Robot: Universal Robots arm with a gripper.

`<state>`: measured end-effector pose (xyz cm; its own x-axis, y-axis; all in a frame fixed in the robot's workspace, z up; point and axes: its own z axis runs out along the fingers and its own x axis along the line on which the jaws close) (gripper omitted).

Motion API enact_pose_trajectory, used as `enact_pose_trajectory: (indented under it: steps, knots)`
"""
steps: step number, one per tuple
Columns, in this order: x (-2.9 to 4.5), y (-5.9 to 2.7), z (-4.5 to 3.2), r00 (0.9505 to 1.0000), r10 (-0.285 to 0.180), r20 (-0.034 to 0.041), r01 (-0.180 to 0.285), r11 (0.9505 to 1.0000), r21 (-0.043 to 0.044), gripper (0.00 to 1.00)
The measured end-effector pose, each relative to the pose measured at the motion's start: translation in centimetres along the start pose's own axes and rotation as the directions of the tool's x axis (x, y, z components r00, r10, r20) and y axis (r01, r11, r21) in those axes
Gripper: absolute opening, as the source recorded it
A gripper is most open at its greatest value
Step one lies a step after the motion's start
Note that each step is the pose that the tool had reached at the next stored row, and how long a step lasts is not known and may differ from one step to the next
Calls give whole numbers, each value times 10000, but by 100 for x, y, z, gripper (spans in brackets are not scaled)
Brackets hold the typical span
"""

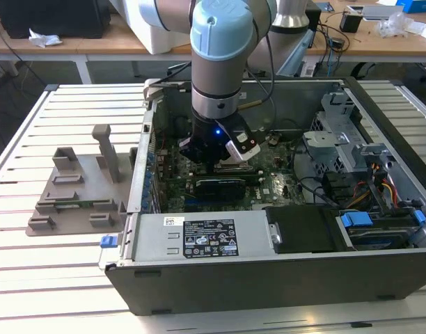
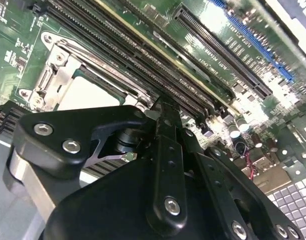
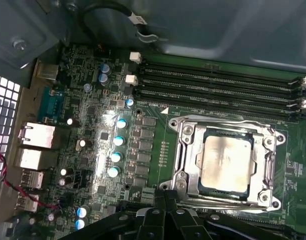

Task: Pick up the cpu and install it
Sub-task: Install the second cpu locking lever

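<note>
The cpu (image 3: 226, 163) sits flat inside the metal-framed socket (image 3: 185, 161) on the green motherboard (image 3: 93, 125), while the gripper (image 3: 165, 199) hangs just above the socket's edge inside the open computer case (image 1: 269, 278), its black jaws drawn together and holding nothing.

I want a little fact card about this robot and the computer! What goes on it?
place: open computer case on a slatted table
robot arm: reaching down into the case, above the motherboard
gripper: just beside the socket, holding nothing that shows
cpu: silvery square lying in the metal socket frame
memory slots: long black rows next to the socket
grey tray: on the table at the exterior view's left, outside the case
</note>
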<state>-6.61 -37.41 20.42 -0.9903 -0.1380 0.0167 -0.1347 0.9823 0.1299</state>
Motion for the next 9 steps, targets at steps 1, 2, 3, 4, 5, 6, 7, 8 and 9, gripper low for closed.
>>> enact_pose_trajectory:
  steps: [1,2,3,4,5,6,7,8,9]
  knots:
    - [-3,13,10,10000,-5,2,5,10000,-16,11]
    - [-5,24,17,10000,-8,7,8,10000,-27,11]
    - [-7,32,22,10000,-12,11,12,10000,-35,11]
    - [-8,40,25,10000,-14,9,14,10000,-44,11]
    - [-9,45,30,10000,-15,8,15,10000,-49,11]
    - [-10,51,38,10000,-17,8,17,10000,-53,11]
    - [-10,51,39,10000,-17,8,17,10000,-53,11]
    - [-10,51,39,10000,-17,7,17,10000,-52,11]
    - [-9,52,31,10000,-15,14,15,10000,-49,11]
